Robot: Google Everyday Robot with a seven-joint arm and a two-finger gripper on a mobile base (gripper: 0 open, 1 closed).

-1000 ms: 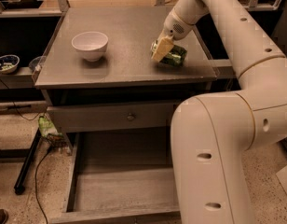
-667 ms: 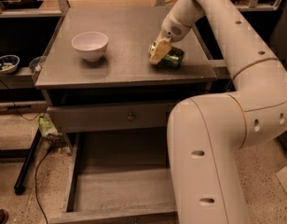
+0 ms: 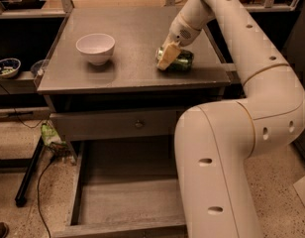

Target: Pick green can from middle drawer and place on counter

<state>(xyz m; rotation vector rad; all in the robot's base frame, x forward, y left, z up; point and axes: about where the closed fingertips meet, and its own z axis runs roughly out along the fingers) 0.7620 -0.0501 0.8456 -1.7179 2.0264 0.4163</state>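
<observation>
Shifted slightly left, fingers (image 3: 165,58) seemingly clasp green can (image 3: 185,62) on grey counter (image 3: 127,43).

gripper (image 3: 166,59) at green can (image 3: 182,62), counter (image 3: 135,36) right | bowl (image 3: 95,47) left | gap between

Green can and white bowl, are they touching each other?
Apart. The camera view shows a wide stretch of bare counter between the green can and the white bowl. The gripper sits at the can's bowl-side end.
</observation>
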